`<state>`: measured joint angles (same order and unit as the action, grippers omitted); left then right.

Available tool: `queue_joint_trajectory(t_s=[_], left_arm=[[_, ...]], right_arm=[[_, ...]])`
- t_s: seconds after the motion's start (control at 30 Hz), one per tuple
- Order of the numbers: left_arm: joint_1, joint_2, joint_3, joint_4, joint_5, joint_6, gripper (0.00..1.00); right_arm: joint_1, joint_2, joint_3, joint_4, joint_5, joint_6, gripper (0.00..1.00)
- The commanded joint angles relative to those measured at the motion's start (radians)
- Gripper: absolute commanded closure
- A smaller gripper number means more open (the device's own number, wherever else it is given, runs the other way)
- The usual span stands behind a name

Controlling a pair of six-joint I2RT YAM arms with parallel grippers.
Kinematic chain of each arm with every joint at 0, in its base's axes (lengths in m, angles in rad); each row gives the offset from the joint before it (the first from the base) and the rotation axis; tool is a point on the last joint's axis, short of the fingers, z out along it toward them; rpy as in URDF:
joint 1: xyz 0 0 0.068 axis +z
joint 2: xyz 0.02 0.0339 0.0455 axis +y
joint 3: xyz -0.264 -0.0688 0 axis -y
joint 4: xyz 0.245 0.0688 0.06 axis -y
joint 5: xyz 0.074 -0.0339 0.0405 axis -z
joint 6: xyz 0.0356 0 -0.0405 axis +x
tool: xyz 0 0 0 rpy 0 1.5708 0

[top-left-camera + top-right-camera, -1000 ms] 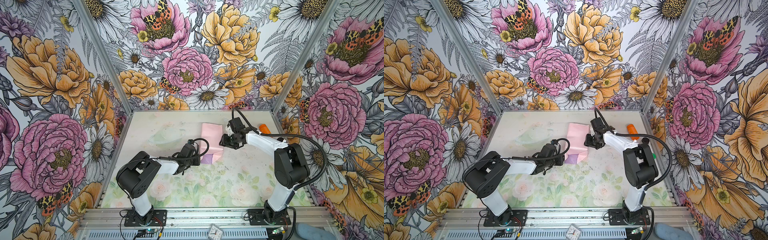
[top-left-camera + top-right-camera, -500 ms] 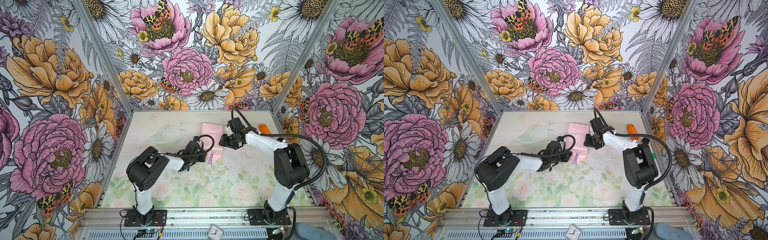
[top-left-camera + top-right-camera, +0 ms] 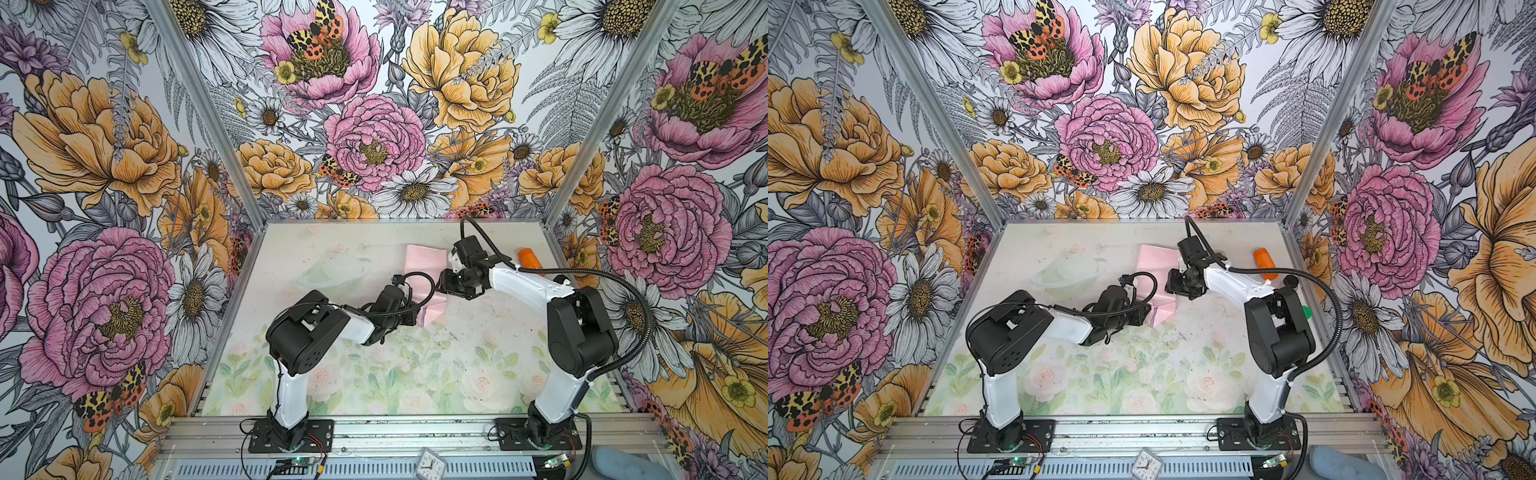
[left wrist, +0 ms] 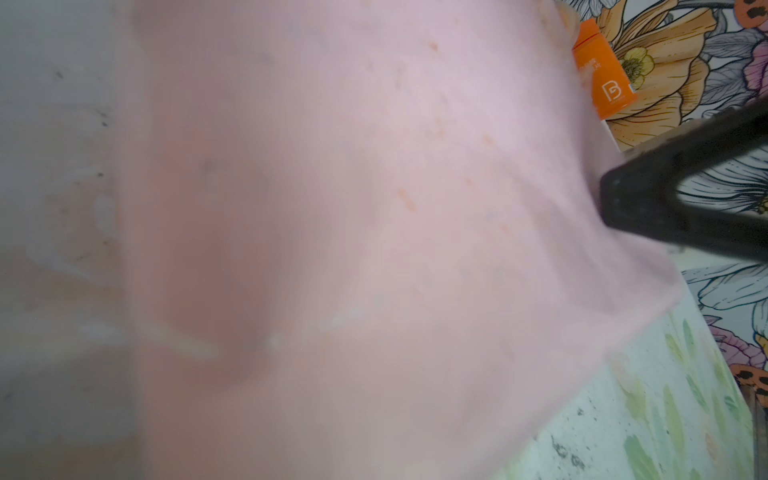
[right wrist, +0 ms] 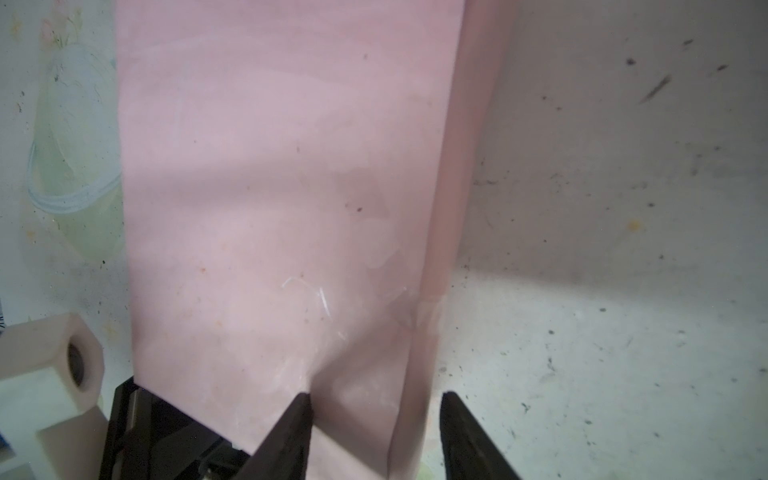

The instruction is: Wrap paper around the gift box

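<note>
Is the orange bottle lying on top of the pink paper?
No, in a top view the orange bottle lies on the bare table, clearly apart from the paper.

Only one sign can be read. The orange bottle (image 4: 602,70) has a white mark on its side, a big letter B inside a square frame. Next to the mark is a short line of small white letters, but they are too blurry to read. In both top views the same bottle is too small to show any letters. A little clock (image 3: 1147,467) sits at the front edge. It has dark numbers round its white face, but they are too tiny to read.
</note>
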<state>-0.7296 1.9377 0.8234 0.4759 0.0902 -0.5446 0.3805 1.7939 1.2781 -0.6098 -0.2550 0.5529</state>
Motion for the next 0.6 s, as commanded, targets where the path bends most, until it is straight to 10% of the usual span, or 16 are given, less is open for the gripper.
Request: queue_joint_trajectory(t_s=[0.0, 0.57], left_arm=[[-0.007, -0.029, -0.029, 0.007, -0.044, 0.007, 0.76], [0.008, -0.064, -0.034, -0.042, -0.096, 0.032, 0.78]], right_arm=[[-0.001, -0.035, -0.013, -0.013, 0.015, 0.007, 0.47], [-0.022, 0.063, 0.048, -0.015, 0.005, -0.001, 0.48]])
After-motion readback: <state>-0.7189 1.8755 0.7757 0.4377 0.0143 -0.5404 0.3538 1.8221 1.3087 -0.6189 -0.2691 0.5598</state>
